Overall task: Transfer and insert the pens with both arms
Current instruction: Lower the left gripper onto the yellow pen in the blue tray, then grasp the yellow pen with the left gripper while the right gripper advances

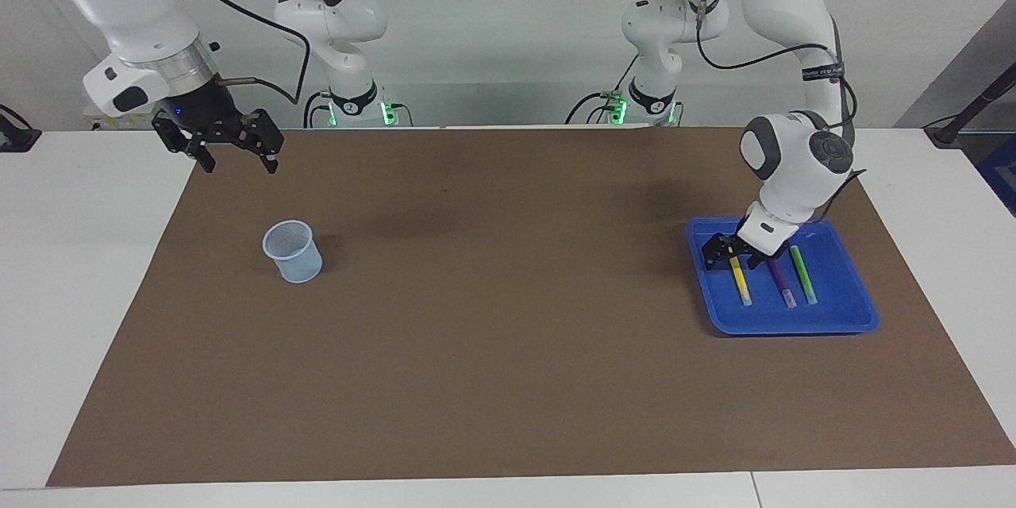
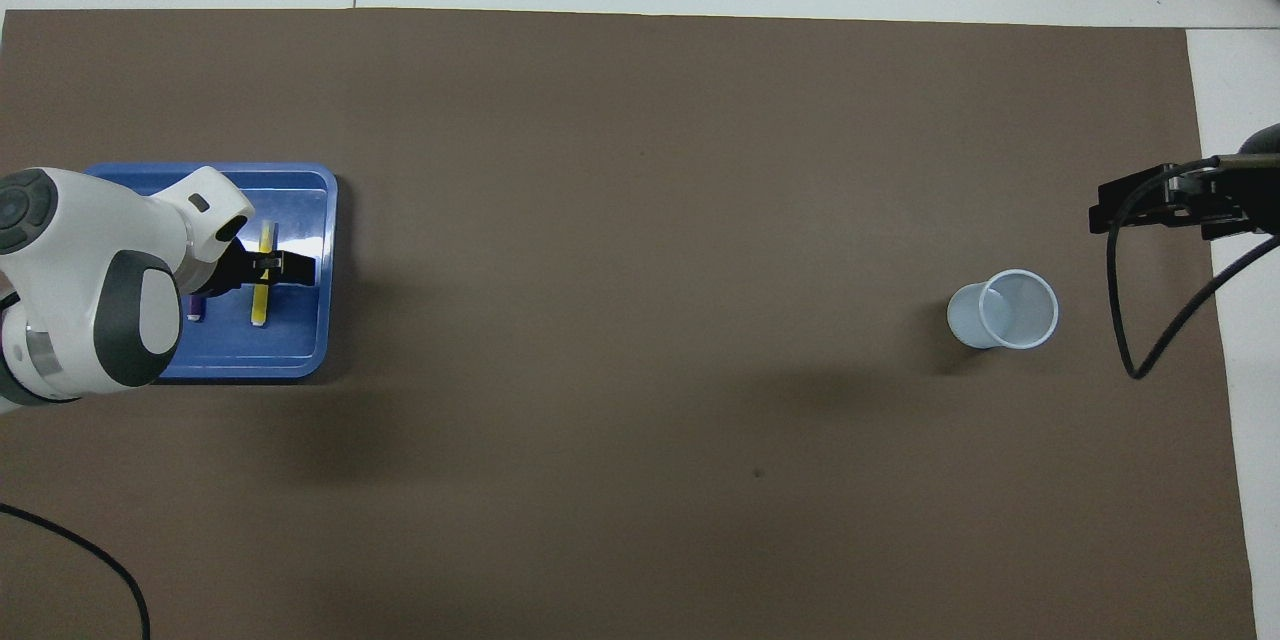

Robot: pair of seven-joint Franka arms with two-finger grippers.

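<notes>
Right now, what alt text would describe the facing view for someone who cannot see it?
The left arm's open end effector hangs low over a yellow pen lying beside purple and green pens in a blue tray. The right arm's open end effector waits raised near a pale mesh cup on the brown mat.

light: bright, even; shadows: soft on brown mat (image 1: 508,349); glare: blue tray (image 2: 300,220); focus: sharp

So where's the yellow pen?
The yellow pen lies flat in the blue tray at the left arm's end of the table, beside the purple pen, with the open left gripper over it.
</notes>
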